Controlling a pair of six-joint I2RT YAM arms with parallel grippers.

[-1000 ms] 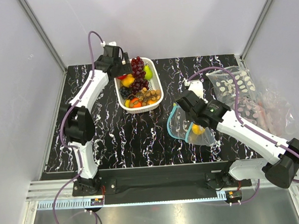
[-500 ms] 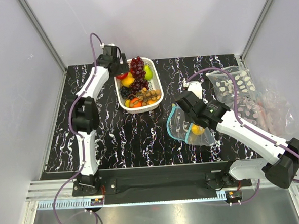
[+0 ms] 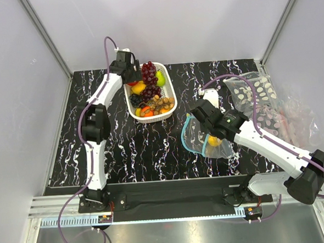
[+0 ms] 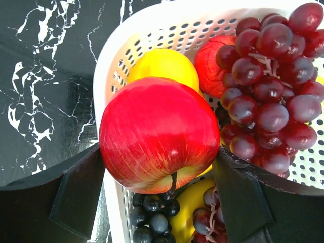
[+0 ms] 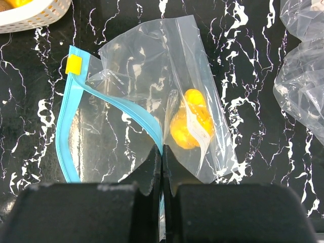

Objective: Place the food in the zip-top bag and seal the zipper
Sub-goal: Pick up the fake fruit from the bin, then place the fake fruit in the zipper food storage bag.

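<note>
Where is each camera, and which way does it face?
Top external: above and behind, looking down at the table; both arms show.
Left wrist: behind the left gripper, facing the red apple in the basket; fingers show.
Right wrist: behind the right gripper, facing the zip-top bag; shut fingers show.
Shared: top external also shows basket, bag.

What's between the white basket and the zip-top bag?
Only bare marbled tabletop separates white basket and zip-top bag, shown in the top view.
</note>
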